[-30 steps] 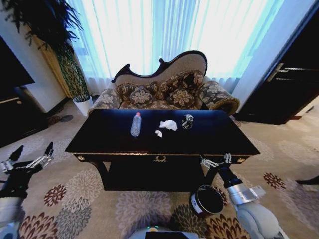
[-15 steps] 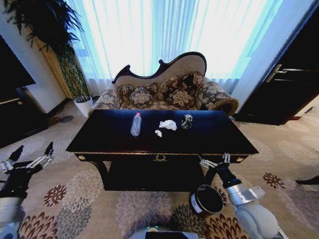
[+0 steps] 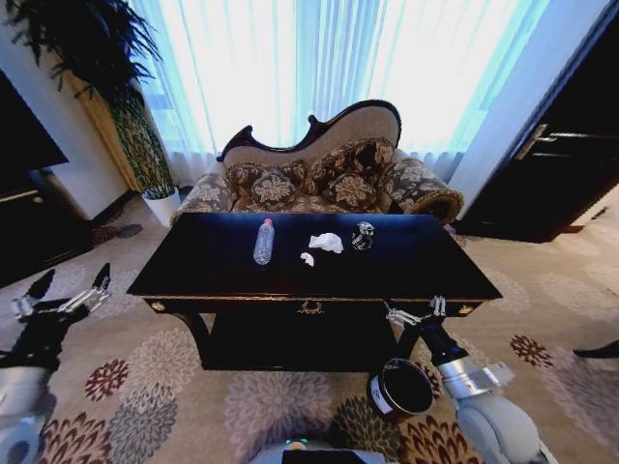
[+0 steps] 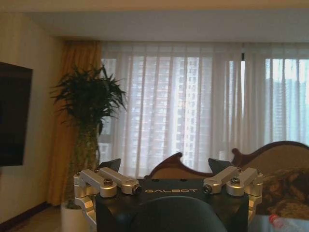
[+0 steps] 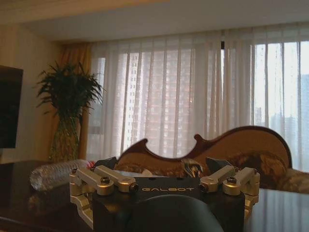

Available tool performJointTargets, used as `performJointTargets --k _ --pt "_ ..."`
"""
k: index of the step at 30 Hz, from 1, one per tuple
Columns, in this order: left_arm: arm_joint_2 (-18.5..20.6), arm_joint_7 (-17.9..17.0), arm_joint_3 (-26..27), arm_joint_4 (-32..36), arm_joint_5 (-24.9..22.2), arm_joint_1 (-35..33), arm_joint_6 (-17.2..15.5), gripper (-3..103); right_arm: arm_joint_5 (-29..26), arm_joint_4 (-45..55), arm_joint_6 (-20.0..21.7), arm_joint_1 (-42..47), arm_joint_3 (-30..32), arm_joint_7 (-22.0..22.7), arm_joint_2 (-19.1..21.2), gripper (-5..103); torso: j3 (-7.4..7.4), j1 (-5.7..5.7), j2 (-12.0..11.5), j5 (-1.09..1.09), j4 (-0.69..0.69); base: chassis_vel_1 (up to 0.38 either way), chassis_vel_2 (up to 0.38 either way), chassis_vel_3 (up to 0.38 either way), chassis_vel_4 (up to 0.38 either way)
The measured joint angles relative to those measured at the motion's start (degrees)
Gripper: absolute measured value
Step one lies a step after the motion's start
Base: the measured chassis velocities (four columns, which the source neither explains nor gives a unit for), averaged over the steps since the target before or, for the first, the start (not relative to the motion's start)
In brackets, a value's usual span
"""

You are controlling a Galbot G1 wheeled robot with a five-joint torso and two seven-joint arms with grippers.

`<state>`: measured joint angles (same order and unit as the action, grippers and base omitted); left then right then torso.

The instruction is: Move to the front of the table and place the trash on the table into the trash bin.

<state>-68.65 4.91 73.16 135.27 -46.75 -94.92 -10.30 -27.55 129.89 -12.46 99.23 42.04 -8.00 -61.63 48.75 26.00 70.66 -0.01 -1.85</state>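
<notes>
Sitting on the table (image 3: 406, 271): plastic bottle (image 3: 263, 242), paper balls (image 3: 326, 242), dark shiny item (image 3: 363, 236). Left gripper (image 3: 66, 298) and right gripper (image 3: 416, 314) both spread wide, holding nothing; trash bin (image 3: 400, 389) just below the right one.

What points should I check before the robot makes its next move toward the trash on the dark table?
1. Robot faces the dark glossy wooden table: ok.
2. Clear plastic bottle with red cap lies on it: ok.
3. White paper balls and small dark shiny item lie apart from the bottle: ok.
4. Small dark cylindrical bin stands on the carpet by the right gripper: ok.
5. Left gripper open, empty: ok.
6. Right gripper open, empty: ok.
</notes>
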Motion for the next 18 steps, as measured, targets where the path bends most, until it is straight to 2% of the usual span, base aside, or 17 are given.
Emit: performJointTargets --k 2,3,6,7,12,18 --pt "2.8 -1.6 -2.7 -0.8 -1.6 3.2 -1.1 100 0.0 0.8 0.0 0.0 0.2 0.0 0.1 100 0.0 0.0 0.0 0.0 -0.03 0.0 0.0 0.0 0.0" --pt "2.8 -1.6 -2.7 -0.8 -1.6 3.2 -1.1 100 0.0 0.8 0.0 0.0 0.2 0.0 0.1 100 0.0 0.0 0.0 0.0 -0.03 0.0 0.0 0.0 0.0" --pt "6.2 -4.0 -7.8 -1.9 -6.6 8.0 -3.0 100 -0.1 1.6 0.0 0.0 0.2 0.1 0.1 100 0.01 0.01 0.0 0.0 -0.02 0.0 0.0 0.0 0.0" --pt "6.2 -4.0 -7.8 -1.9 -6.6 8.0 -3.0 100 -0.1 1.6 0.0 0.0 0.2 0.1 0.1 100 0.01 0.01 0.0 0.0 -0.02 0.0 0.0 0.0 0.0" --pt "11.2 -4.5 -13.9 -6.2 -11.5 12.3 -6.2 100 0.2 1.5 0.0 0.1 0.1 0.0 -0.1 100 0.01 0.0 0.0 0.0 -0.02 0.0 0.0 0.0 0.0" --pt "15.4 -4.5 -18.1 -8.8 -13.3 14.5 -7.6 100 1.3 1.6 -0.1 0.2 -1.1 -0.2 -1.1 100 0.01 0.01 0.0 -0.01 -0.01 0.0 0.0 0.0 0.0"
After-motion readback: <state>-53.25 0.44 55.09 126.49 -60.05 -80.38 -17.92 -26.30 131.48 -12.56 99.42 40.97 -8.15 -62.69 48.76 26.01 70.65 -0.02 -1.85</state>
